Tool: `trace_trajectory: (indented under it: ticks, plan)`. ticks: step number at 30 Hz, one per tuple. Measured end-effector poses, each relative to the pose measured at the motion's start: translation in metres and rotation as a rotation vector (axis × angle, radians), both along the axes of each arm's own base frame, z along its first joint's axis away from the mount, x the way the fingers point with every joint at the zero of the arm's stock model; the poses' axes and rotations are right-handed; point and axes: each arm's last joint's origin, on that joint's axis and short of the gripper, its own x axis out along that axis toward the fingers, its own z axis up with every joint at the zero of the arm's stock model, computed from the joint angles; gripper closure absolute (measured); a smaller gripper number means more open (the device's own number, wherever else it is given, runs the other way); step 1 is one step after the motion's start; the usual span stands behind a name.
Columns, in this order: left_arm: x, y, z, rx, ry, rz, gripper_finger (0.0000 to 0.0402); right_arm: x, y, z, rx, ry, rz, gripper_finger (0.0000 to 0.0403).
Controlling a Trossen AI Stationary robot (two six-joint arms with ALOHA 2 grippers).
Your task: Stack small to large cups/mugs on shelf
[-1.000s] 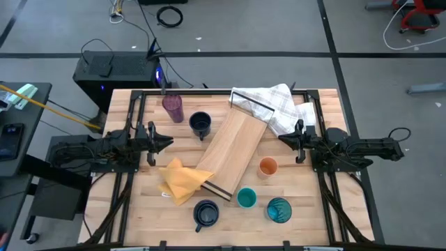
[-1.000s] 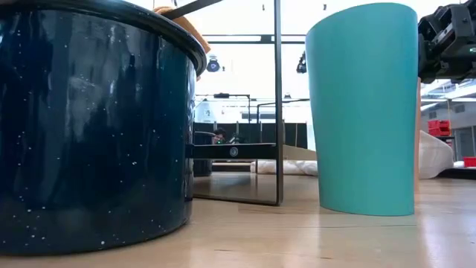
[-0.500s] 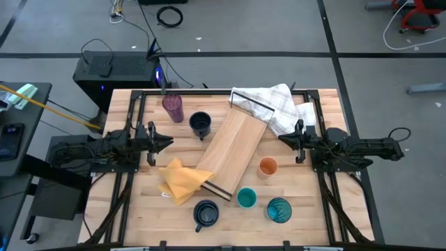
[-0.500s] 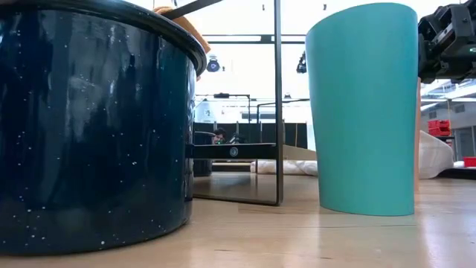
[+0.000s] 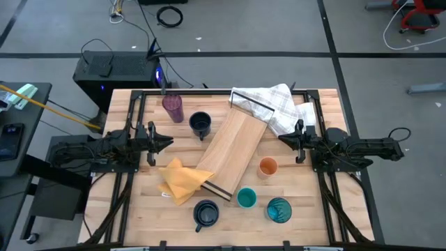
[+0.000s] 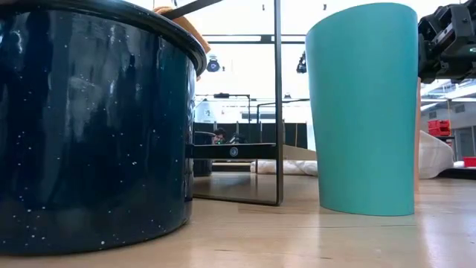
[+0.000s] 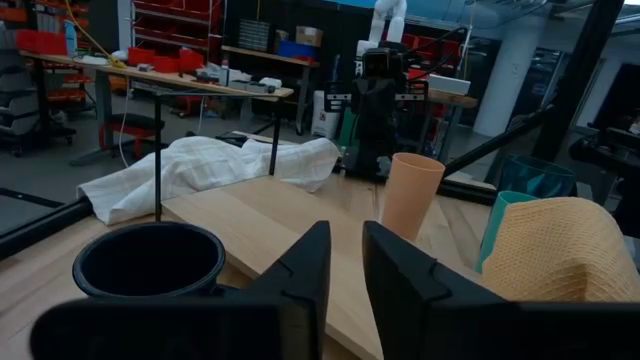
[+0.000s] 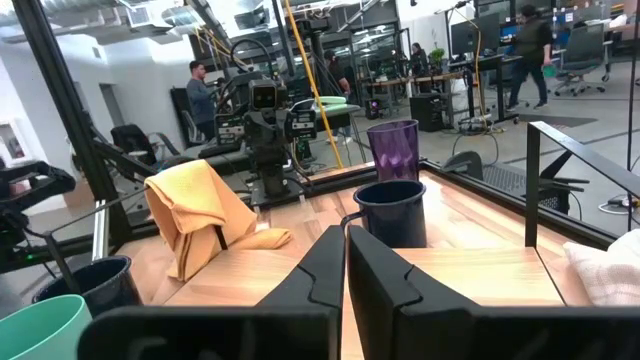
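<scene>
Six cups on my worktop (image 5: 153, 202), none on the shelf. Left hand (image 5: 169, 142) parked at the left edge over bare wood, pointing inward, holding nothing; in my left wrist view its fingers (image 7: 300, 275) stand a narrow slit apart. Just beside it, toward the front, a crumpled yellow cloth (image 5: 182, 180) touches the shelf's near end. Back left: purple tumbler (image 5: 173, 107) upright, with a navy mug (image 5: 201, 124) next to it, close to the shelf's left long edge. Second navy mug (image 5: 206, 213) sits at the front edge, handle toward me. Shelf (image 5: 231, 151) lies flat on the diagonal across the middle, far end with its own black wire frame standing up and the white checked towel (image 5: 279, 102) behind it, near end by the cloth. Right of the shelf's near end: small teal cup (image 5: 246, 198), then the patterned teal-blue tumbler (image 5: 279, 209) at front right; orange cup (image 5: 268, 166) sits a bit further back, near the shelf's right long edge. Right hand (image 5: 282, 139) parked at the right edge, pointing inward, empty, fingers (image 8: 375, 275) pressed together.
</scene>
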Motion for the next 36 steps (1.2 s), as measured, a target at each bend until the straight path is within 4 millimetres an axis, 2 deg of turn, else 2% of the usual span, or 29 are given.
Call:
trace_trajectory:
  ticks: [36]
  plan:
    - [0.0, 0.0, 0.0, 0.0, 0.0, 0.0, 0.033, 0.0, 0.0, 0.0, 0.0, 0.0, 0.0, 0.038]
